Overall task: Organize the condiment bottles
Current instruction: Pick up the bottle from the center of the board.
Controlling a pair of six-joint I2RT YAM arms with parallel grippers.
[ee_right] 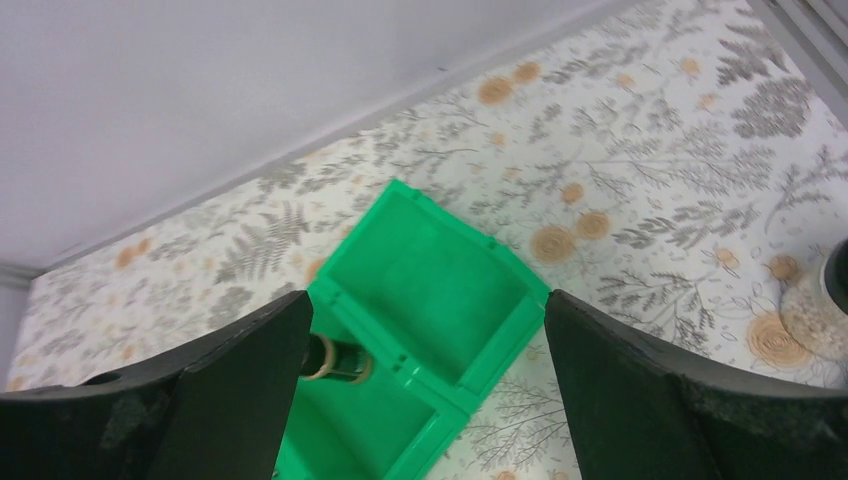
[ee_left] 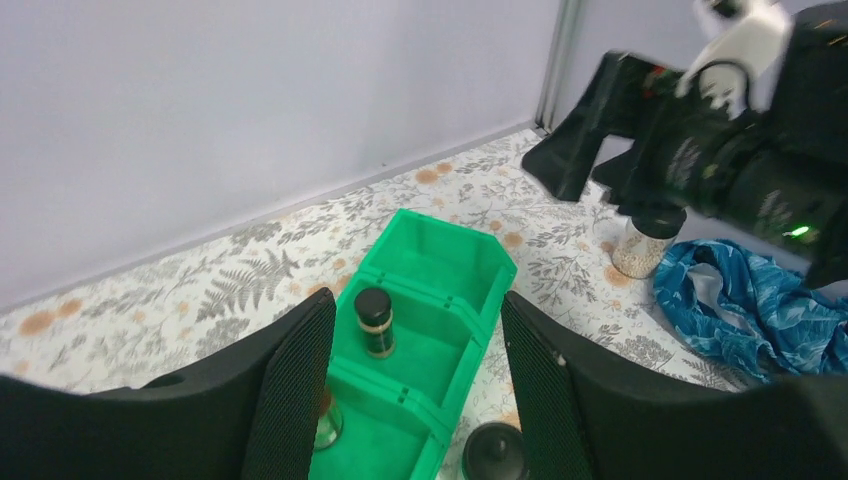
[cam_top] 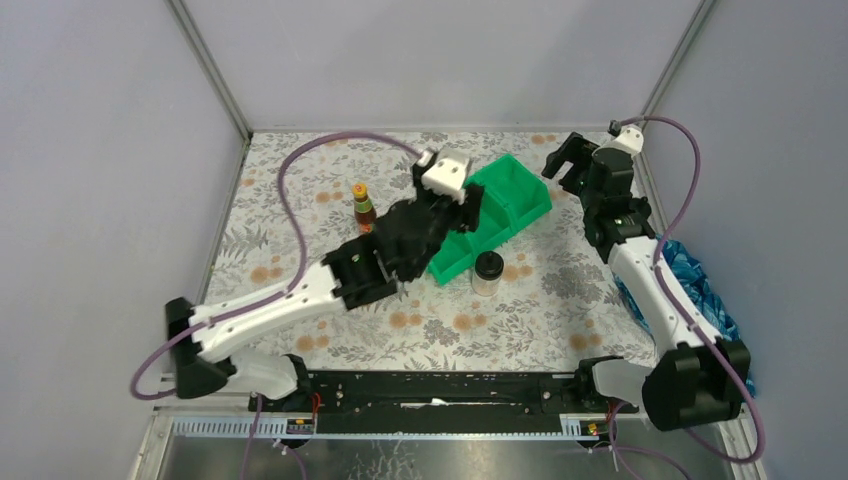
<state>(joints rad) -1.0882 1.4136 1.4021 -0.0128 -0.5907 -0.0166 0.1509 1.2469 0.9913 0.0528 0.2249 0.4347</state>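
The green bin (cam_top: 520, 190) lies mid-table. My left gripper (cam_top: 468, 205) hovers over it, open (ee_left: 418, 300), with nothing between its fingers. A short dark black-capped jar (ee_left: 375, 320) stands in the middle compartment, also seen in the right wrist view (ee_right: 335, 360). A glass bottle (ee_left: 326, 420) stands in the near compartment, half hidden by my left finger. One clear black-lidded jar (cam_top: 488, 272) stands just outside the bin (ee_left: 495, 455). A yellow-capped brown bottle (cam_top: 364, 205) stands left of the bin. My right gripper (cam_top: 562, 162) is open (ee_right: 425, 298), raised beyond the bin's far end, above another clear jar (ee_left: 645, 245).
A blue cloth (cam_top: 700, 290) lies at the table's right edge, beside the right arm. Grey walls and a metal frame close in the back and sides. The far compartment of the bin (ee_right: 430, 270) holds nothing.
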